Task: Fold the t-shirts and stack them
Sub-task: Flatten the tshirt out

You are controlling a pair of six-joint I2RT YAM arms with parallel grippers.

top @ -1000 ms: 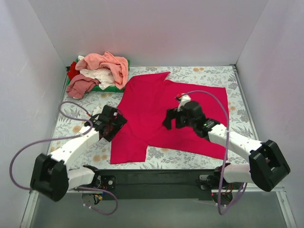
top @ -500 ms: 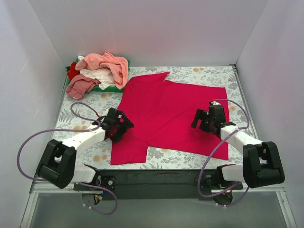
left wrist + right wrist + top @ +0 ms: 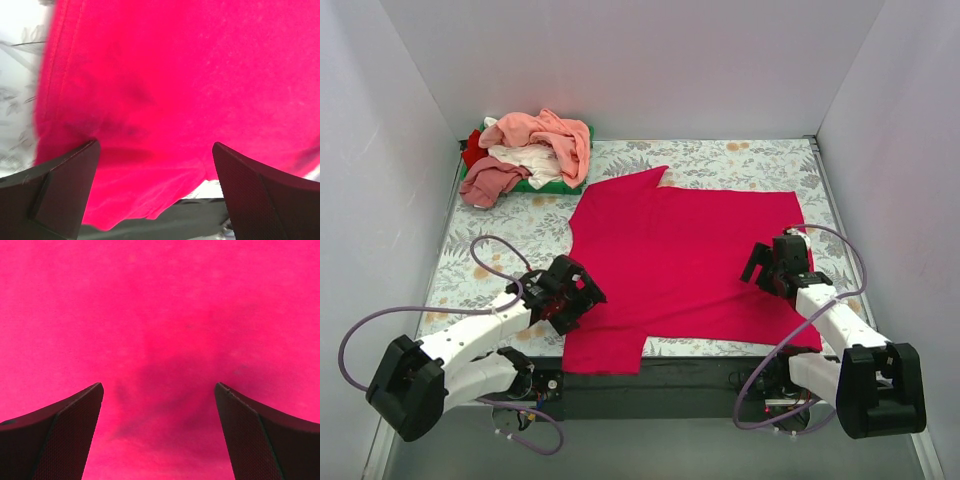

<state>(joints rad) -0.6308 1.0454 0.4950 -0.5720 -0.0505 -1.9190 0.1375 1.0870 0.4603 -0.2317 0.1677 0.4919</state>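
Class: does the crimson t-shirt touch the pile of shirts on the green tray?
Apart. The top view shows floral table between the crimson t-shirt and the pile of shirts.

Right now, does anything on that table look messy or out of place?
Yes. The crimson t-shirt lies flat, but its near-left corner hangs over the front edge of the table onto the black rail. In the far-left corner, the crumpled shirts spill off the green tray onto the tabletop.
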